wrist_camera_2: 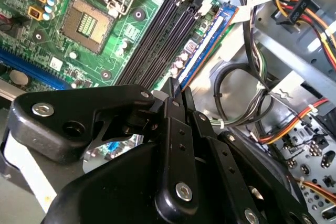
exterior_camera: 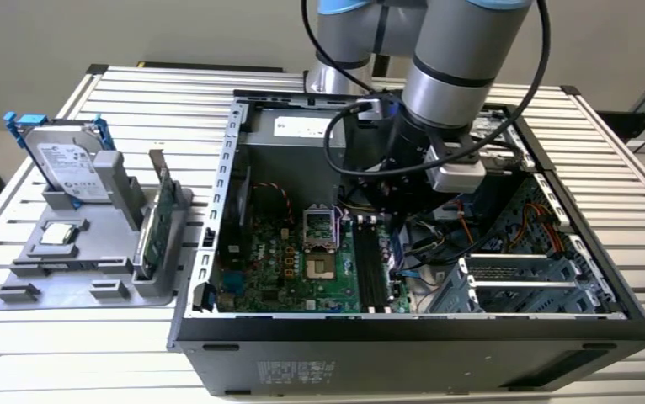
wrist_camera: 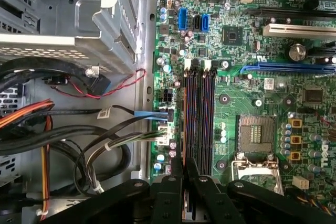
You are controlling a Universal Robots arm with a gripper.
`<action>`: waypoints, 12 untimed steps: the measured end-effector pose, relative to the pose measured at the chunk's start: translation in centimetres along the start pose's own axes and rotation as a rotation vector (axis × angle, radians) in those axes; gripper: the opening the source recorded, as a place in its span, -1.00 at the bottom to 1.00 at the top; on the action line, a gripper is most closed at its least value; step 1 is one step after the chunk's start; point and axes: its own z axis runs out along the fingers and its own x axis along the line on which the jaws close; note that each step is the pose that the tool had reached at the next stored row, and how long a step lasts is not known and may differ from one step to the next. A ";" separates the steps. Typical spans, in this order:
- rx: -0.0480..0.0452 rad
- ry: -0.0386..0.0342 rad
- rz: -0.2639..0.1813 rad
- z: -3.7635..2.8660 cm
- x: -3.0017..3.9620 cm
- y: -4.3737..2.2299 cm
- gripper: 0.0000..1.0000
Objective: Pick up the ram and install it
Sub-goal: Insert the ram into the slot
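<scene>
The ram (wrist_camera_2: 207,40) is a thin blue-green stick held on edge in my gripper, beside the long black memory slots (wrist_camera_2: 157,40) of the green motherboard. In the first wrist view the ram (wrist_camera: 184,119) shows edge-on as a slim dark bar next to those slots (wrist_camera: 202,119). My gripper (wrist_camera_2: 178,88) has its black fingers drawn together on the ram's near end, and the bar runs in between the fingers of the gripper (wrist_camera: 184,167). In the exterior view the gripper (exterior_camera: 403,202) hangs low inside the open computer case, over the slots (exterior_camera: 370,269).
The CPU socket (exterior_camera: 317,225) lies beside the slots. Bundled cables (wrist_camera: 79,129) and a metal drive cage (exterior_camera: 525,282) crowd the ram's other side. Outside the case, on the exterior view's left, a grey holder (exterior_camera: 30,282) carries a hard drive (exterior_camera: 70,164) and a tall green card (exterior_camera: 157,227).
</scene>
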 end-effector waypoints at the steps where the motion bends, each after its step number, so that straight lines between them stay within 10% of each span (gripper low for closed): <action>1: 0.0000 0.0000 0.000 0.09 -0.01 0.14 -1.00; 12: 0.0001 -0.0020 0.001 1.22 -0.19 0.74 -1.00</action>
